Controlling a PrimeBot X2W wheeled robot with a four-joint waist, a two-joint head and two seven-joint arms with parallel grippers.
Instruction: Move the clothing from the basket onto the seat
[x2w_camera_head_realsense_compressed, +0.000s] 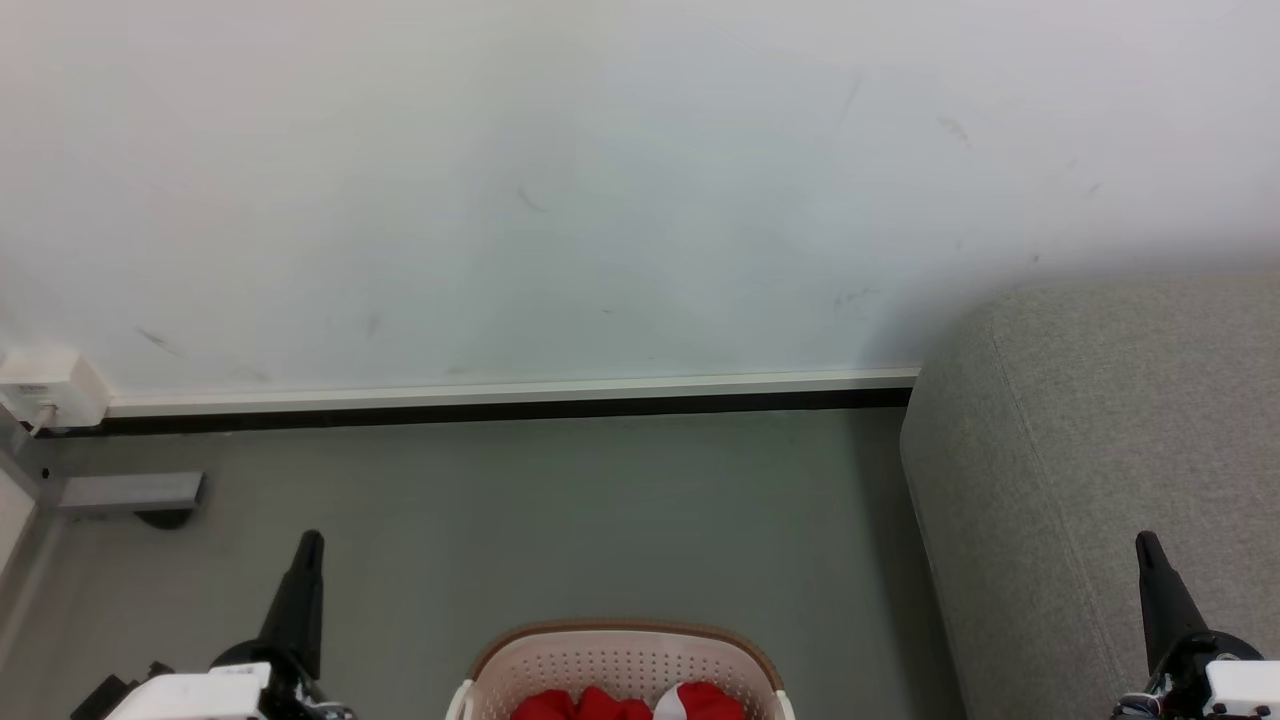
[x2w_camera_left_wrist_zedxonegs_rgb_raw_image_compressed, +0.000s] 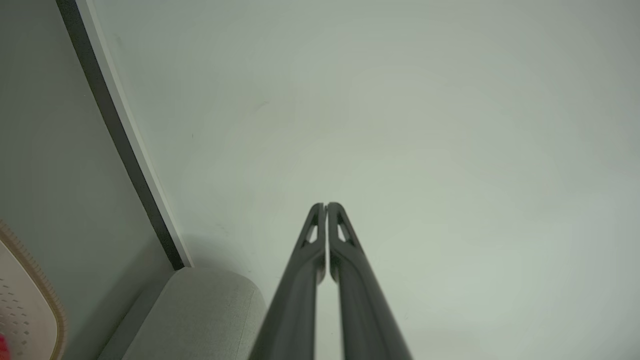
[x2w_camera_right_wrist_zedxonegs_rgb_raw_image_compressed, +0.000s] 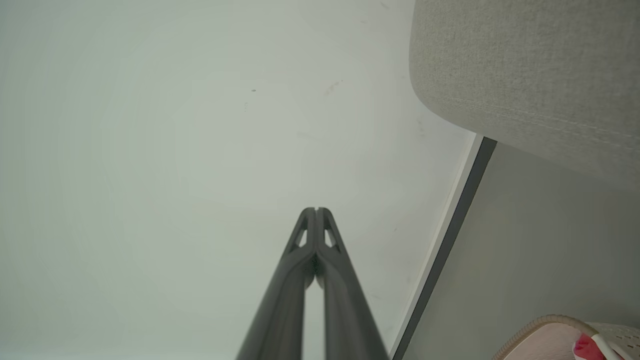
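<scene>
The cream basket (x2w_camera_head_realsense_compressed: 620, 665) with its brown rim sits on the floor at the bottom centre of the head view, red and white clothing (x2w_camera_head_realsense_compressed: 625, 704) bunched inside it. The grey seat (x2w_camera_head_realsense_compressed: 1100, 470) rises at the right. My left gripper (x2w_camera_head_realsense_compressed: 310, 540) stands shut and empty to the basket's left, fingertips together (x2w_camera_left_wrist_zedxonegs_rgb_raw_image_compressed: 325, 205). My right gripper (x2w_camera_head_realsense_compressed: 1145, 540) is shut and empty in front of the seat, its tips touching (x2w_camera_right_wrist_zedxonegs_rgb_raw_image_compressed: 315, 209). The basket's edge (x2w_camera_left_wrist_zedxonegs_rgb_raw_image_compressed: 30, 300) and the seat's end (x2w_camera_left_wrist_zedxonegs_rgb_raw_image_compressed: 200, 315) appear in the left wrist view. In the right wrist view, the seat (x2w_camera_right_wrist_zedxonegs_rgb_raw_image_compressed: 530, 75), the basket's rim (x2w_camera_right_wrist_zedxonegs_rgb_raw_image_compressed: 545, 325) and a bit of clothing (x2w_camera_right_wrist_zedxonegs_rgb_raw_image_compressed: 582, 346) show.
A pale wall (x2w_camera_head_realsense_compressed: 600, 180) with a white and black skirting board (x2w_camera_head_realsense_compressed: 500, 400) runs behind the grey floor (x2w_camera_head_realsense_compressed: 560, 520). A white socket box (x2w_camera_head_realsense_compressed: 45, 390) and a grey metal foot (x2w_camera_head_realsense_compressed: 130, 492) sit at the far left.
</scene>
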